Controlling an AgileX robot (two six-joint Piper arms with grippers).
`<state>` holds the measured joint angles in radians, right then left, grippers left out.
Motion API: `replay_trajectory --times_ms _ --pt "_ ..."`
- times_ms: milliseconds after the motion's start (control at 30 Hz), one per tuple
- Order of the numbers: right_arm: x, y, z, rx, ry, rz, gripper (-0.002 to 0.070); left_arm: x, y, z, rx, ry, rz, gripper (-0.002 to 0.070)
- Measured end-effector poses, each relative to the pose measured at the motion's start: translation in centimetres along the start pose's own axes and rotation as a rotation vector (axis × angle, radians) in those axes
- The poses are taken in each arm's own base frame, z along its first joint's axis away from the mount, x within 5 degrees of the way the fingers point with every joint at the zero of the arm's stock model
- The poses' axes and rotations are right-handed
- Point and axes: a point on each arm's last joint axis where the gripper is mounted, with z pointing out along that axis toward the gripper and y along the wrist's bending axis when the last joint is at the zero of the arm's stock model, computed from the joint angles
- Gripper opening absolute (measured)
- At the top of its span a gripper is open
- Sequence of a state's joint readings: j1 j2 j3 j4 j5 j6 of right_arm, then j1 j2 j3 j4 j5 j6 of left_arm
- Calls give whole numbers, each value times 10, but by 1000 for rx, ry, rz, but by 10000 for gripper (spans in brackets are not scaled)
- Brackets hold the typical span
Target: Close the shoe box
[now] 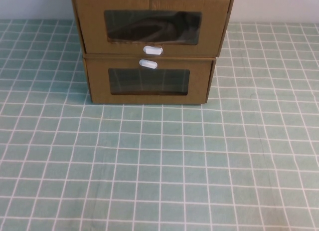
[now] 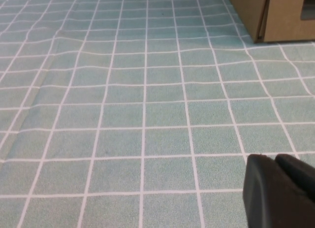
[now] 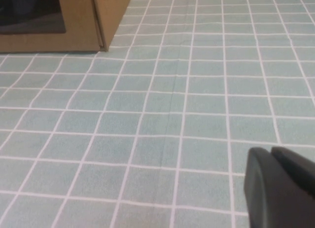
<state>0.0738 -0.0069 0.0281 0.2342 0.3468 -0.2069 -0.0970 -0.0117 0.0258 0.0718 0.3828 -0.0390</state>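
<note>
Shoe box [image 1: 152, 26], grid cloth [image 1: 159, 166], left end effector [image 2: 280, 188], right end effector [image 3: 283, 186] low, state unclear

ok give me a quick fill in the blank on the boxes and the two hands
1. The shoe box sits ____ the other drawer box.
2. The shoe box's white pull tab lies ____ its window.
3. The cloth under the boxes is green with ____ grid lines.
4. The left hand and right hand show only in the ____ views, low over the cloth.

Missing words: on top of; below; white; wrist
</note>
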Motion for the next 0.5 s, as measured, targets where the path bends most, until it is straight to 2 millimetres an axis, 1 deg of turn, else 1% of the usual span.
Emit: replay_trajectory --times_ms 500 --pt "1 0 0 -2 7 1 -14 0 0 0 2 2 1 -3"
